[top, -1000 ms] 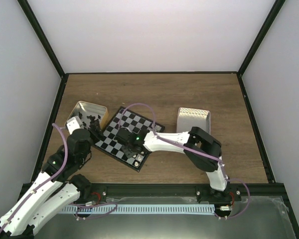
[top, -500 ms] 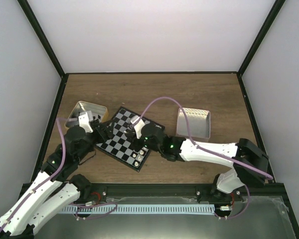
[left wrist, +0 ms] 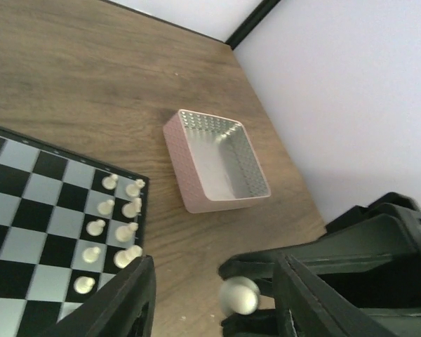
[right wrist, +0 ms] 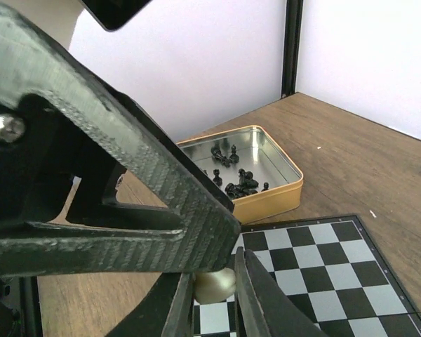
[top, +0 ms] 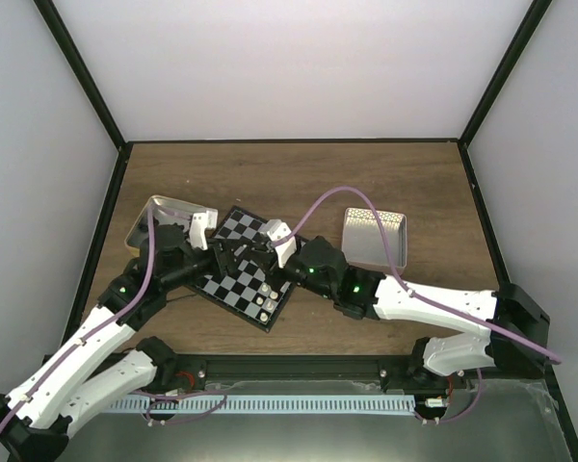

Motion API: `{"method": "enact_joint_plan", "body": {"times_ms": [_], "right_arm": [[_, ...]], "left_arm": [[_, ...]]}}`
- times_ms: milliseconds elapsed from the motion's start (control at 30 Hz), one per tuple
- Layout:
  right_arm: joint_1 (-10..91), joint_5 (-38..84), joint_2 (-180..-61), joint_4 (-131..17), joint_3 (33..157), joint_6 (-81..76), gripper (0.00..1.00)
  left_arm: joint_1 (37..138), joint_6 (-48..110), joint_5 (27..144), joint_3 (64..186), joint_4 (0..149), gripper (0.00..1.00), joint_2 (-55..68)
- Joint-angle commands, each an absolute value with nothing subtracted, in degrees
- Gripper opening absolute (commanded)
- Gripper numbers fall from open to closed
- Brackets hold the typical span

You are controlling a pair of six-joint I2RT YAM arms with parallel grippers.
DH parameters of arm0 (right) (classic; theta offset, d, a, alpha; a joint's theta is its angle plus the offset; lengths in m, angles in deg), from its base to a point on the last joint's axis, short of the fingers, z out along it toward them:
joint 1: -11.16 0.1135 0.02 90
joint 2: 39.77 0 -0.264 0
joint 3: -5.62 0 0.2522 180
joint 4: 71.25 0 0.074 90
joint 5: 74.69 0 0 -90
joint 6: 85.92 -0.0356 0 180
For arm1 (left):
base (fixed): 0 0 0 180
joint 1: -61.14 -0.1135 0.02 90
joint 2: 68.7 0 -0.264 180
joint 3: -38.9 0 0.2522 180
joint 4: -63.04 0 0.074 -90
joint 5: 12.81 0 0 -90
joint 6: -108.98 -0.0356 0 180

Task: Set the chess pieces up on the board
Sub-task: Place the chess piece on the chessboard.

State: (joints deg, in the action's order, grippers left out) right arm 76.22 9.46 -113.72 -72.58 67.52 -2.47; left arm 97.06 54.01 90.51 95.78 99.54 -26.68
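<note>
The board (top: pixel 233 286) lies tilted at the table's left, with several cream-white chess pieces (top: pixel 266 305) at its near corner. My right gripper (top: pixel 257 253) hangs over the board, shut on a cream-white piece (right wrist: pixel 214 284). My left gripper (top: pixel 233 252) meets it there. In the left wrist view that piece (left wrist: pixel 239 295) hangs between my left gripper's (left wrist: pixel 214 298) open fingers (left wrist: pixel 126 302), touching neither. Black pieces (right wrist: pixel 235 179) lie in the gold tin (right wrist: pixel 270 193). The ridged left finger (right wrist: pixel 126 161) fills the right wrist view's left.
The gold tin (top: pixel 160 212) stands by the board's far left corner, under my left arm. A pink square tray (top: pixel 376 236) sits right of the board, empty in the left wrist view (left wrist: pixel 217 161). Black frame posts and white walls ring the table.
My right arm has drawn back with its piece. My left gripper has left the tin, come over the board beside it, and its jaws have narrowed.
</note>
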Motion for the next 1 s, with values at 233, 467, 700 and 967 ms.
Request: {"method": "enact_joint_plan", "body": {"times_ms": [233, 467, 700, 967], "right_arm": [[76.12, 7.42, -114.02, -75.16, 67.19, -1.85, 0.09], [76.11, 8.44, -113.85, -74.84, 67.04, -1.97, 0.09], [76.08, 7.23, -114.21, -72.71, 67.70, -4.03, 0.30], [76.06, 1.32, -114.88, -68.65, 67.00, -9.52, 0.71]], "left_arm": [[96.79, 57.74, 96.41, 93.49, 94.66, 0.27, -27.46], [96.76, 57.13, 95.38, 93.09, 94.26, 0.20, -26.52], [96.74, 56.42, 94.93, 93.06, 94.67, 0.04, -25.88], [96.75, 52.48, 80.81, 96.09, 105.57, 0.04, -25.13]]}}
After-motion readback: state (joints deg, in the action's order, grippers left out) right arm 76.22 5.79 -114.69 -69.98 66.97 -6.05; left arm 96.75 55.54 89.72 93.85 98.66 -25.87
